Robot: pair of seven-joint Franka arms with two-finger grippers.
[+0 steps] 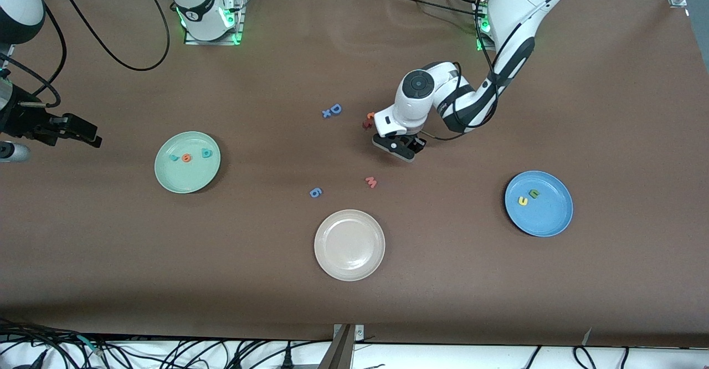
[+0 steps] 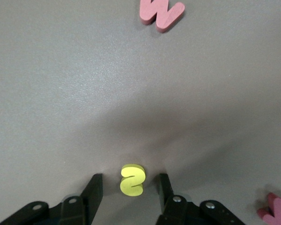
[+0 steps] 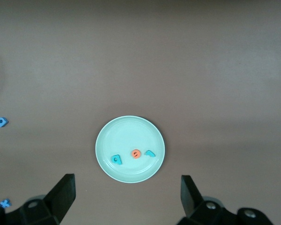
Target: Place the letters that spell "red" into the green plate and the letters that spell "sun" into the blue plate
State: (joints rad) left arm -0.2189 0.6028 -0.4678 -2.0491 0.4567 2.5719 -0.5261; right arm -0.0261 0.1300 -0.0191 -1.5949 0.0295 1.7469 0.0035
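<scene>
Between left jaws (unclosed): yellow "s" point(image 2: 132, 180)

White, rounded arm shells with black bands at the joints. Dark round cap on the left arm point(image 1: 437, 103) wrist. Black fingers point(image 2: 94, 192) with silver screws on the left gripper point(image 2: 129, 197). Green lights at both bases, black cables trailing.

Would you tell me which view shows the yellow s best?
The left wrist view: the yellow s lies in plain sight on the table between the left gripper's fingers. In the front view the left arm covers it, and the right wrist view misses it.
</scene>
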